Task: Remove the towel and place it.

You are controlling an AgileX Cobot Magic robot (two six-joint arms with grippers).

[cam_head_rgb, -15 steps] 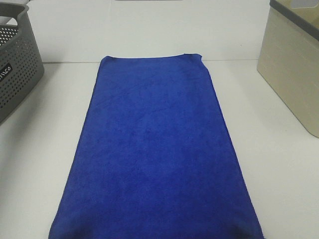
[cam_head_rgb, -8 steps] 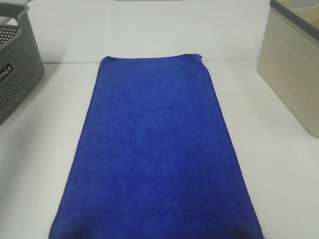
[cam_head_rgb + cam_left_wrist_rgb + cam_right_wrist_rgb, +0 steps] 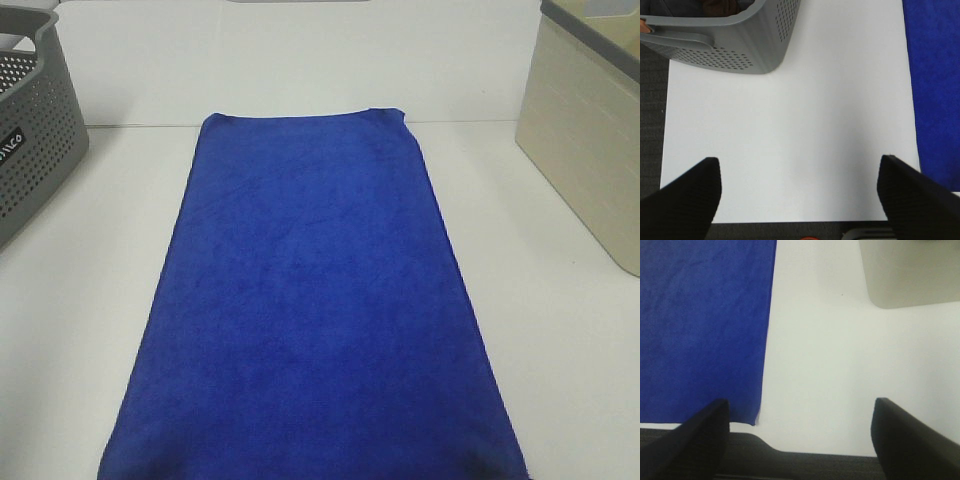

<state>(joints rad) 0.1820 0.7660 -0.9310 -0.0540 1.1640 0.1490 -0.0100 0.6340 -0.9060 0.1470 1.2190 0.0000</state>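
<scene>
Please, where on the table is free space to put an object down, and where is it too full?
Bare white table lies between the grey perforated basket and the towel, and another patch between the towel and the beige box. A narrower strip runs behind the towel's far edge. The middle is fully covered by the towel.

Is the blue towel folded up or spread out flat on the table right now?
Spread out flat: the towel lies as one smooth rectangle on the white table, with no folds or bunching visible.
</scene>
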